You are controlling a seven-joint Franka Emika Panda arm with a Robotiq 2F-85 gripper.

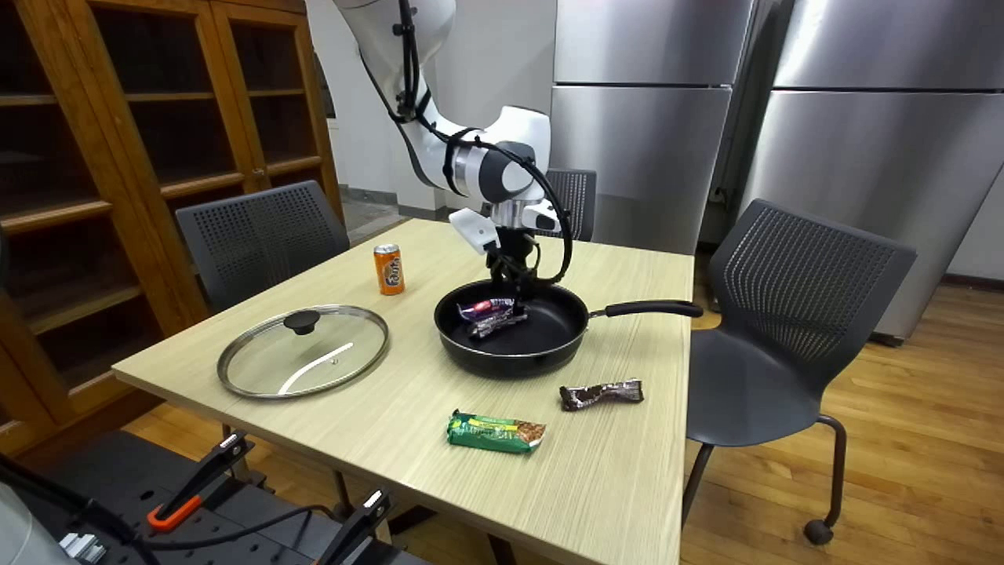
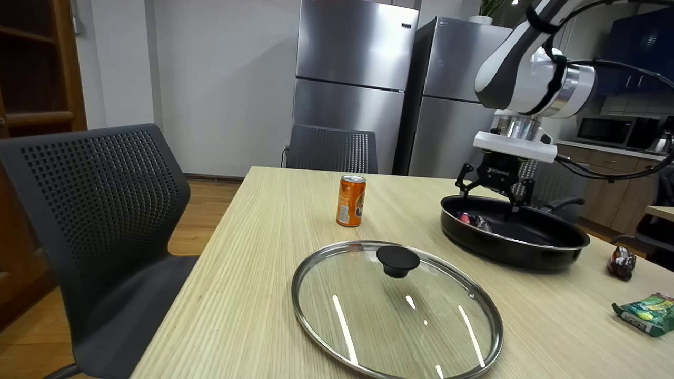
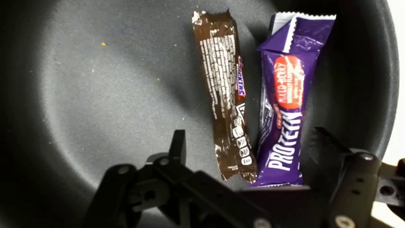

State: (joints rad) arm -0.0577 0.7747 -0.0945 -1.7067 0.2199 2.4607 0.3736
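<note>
My gripper (image 3: 253, 139) is open and empty, with its fingers spread low in the black pan (image 3: 104, 95). It also shows in both exterior views (image 1: 511, 286) (image 2: 487, 204). A purple protein bar (image 3: 289, 126) and a brown Snickers bar (image 3: 221, 95) lie side by side on the pan's floor. In the wrist view their near ends lie between the fingers, and neither is gripped. The bars also show in an exterior view, purple (image 1: 480, 308) and brown (image 1: 497, 322). The pan stands on the table in both exterior views (image 1: 510, 365) (image 2: 513, 255).
A glass lid with a black knob (image 1: 301, 321) lies on the table (image 1: 612, 486). An orange Fanta can (image 1: 389, 271) stands behind it. A green packet (image 1: 496, 433) and a brown wrapped bar (image 1: 602, 395) lie in front of the pan. The pan's handle (image 1: 651, 308) points toward a chair (image 1: 753, 384).
</note>
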